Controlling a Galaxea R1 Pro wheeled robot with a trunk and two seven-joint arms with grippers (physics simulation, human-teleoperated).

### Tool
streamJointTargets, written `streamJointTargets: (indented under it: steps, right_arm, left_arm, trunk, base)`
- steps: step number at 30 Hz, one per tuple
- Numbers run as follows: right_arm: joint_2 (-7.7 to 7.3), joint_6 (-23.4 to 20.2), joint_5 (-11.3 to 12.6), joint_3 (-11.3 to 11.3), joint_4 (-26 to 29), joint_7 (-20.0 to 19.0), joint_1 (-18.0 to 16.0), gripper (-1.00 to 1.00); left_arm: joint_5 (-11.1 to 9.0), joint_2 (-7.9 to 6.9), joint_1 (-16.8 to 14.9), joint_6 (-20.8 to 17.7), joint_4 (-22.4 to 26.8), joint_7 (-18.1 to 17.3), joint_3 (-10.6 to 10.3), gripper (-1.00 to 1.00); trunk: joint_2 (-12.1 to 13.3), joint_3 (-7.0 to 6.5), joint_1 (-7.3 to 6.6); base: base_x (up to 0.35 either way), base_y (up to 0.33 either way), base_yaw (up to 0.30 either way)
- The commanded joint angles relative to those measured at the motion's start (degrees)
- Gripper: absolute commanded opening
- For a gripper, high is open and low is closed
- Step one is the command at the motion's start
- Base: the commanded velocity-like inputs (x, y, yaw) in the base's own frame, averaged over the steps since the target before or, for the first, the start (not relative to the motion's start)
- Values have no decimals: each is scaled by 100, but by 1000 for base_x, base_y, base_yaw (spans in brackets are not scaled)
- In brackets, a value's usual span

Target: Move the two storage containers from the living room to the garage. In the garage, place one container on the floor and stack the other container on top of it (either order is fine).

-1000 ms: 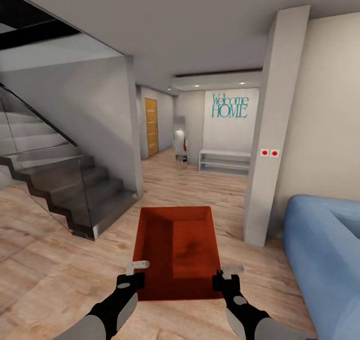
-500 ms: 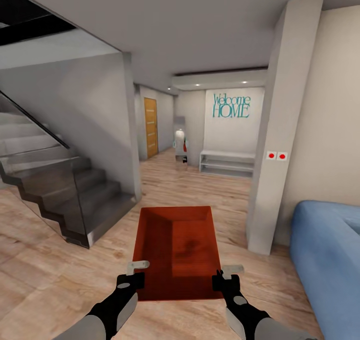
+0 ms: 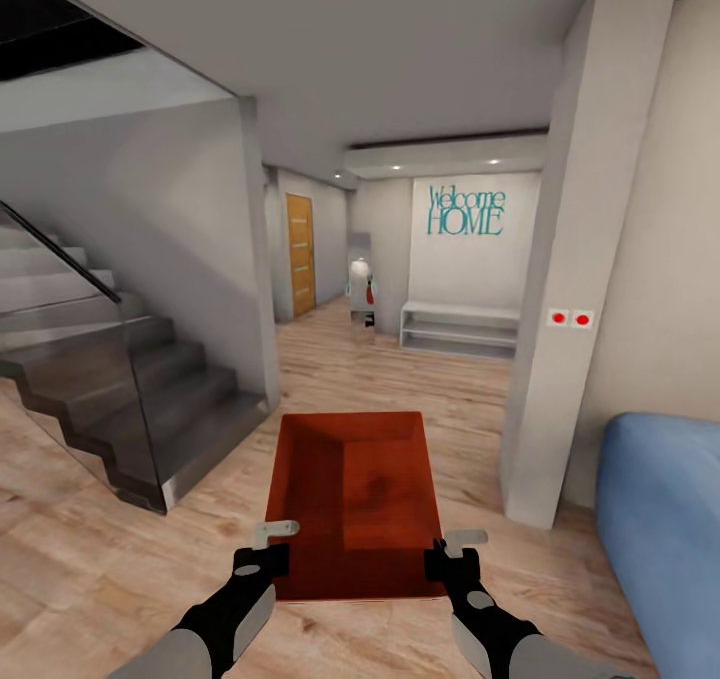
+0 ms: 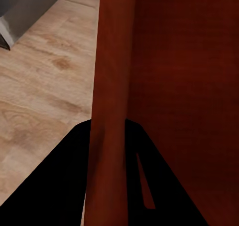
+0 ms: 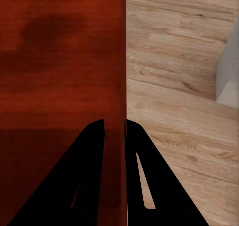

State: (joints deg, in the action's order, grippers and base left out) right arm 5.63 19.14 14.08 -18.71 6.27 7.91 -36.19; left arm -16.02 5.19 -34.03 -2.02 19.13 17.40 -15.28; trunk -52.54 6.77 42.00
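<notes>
My left gripper point(image 3: 268, 544) and right gripper point(image 3: 452, 549) each clamp a side wall of the container point(image 3: 352, 499), carried at 12 o'clock; pillar point(image 3: 565, 289) and sofa point(image 3: 665, 529) nearer: hallway transit, garage ahead.

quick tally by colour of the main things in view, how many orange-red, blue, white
orange-red: 1, the storage container held at its sides by the left gripper and right gripper
blue: 1, the sofa
white: 1, the shelf unit
total: 3
</notes>
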Motion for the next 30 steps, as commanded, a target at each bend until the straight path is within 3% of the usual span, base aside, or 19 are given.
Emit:
streamJointTargets:
  steps: [1, 30]
  right_arm:
    - [-40, 29, 68, -45, -3, 0, -1, -100]
    - [-42, 29, 68, -45, -3, 0, -2, -100]
  left_arm:
    - [20, -61, -11, -27, 18, 70, 209, -100]
    - [20, -59, -9, -27, 25, 70, 209, -100]
  trunk:
    - [-6, 9, 4]
    - [-6, 9, 4]
  base:
    - [322, 0, 0]
    - [322, 0, 0]
